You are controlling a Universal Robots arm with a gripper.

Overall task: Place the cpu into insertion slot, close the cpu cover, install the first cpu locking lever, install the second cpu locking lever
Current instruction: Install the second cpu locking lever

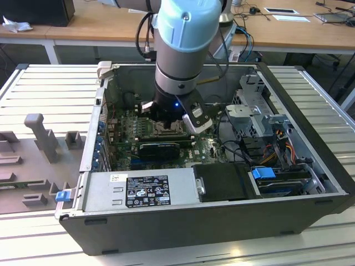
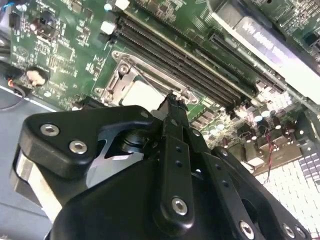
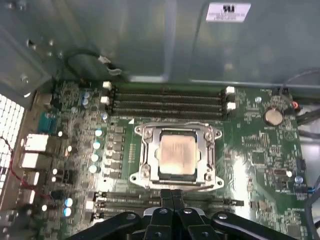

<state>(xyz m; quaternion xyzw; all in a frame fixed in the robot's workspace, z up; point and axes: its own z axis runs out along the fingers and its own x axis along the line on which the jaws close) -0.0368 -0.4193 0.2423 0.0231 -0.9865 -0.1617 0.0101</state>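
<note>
The cpu (image 3: 176,154) lies seated in the insertion slot (image 3: 148,161) under the lowered cpu cover (image 3: 210,150); the empty pincer (image 3: 172,196), fingers together, hovers just beside the slot's edge, so lever work seems unfinished.

In the exterior view the arm (image 1: 180,55) hides most of the slot (image 1: 166,128). In the second wrist view the gripper (image 2: 171,97) covers the cpu's (image 2: 141,95) near side.

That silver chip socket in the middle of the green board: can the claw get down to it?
Probably yes. The claw hangs right beside the socket, with nothing between them.
</note>
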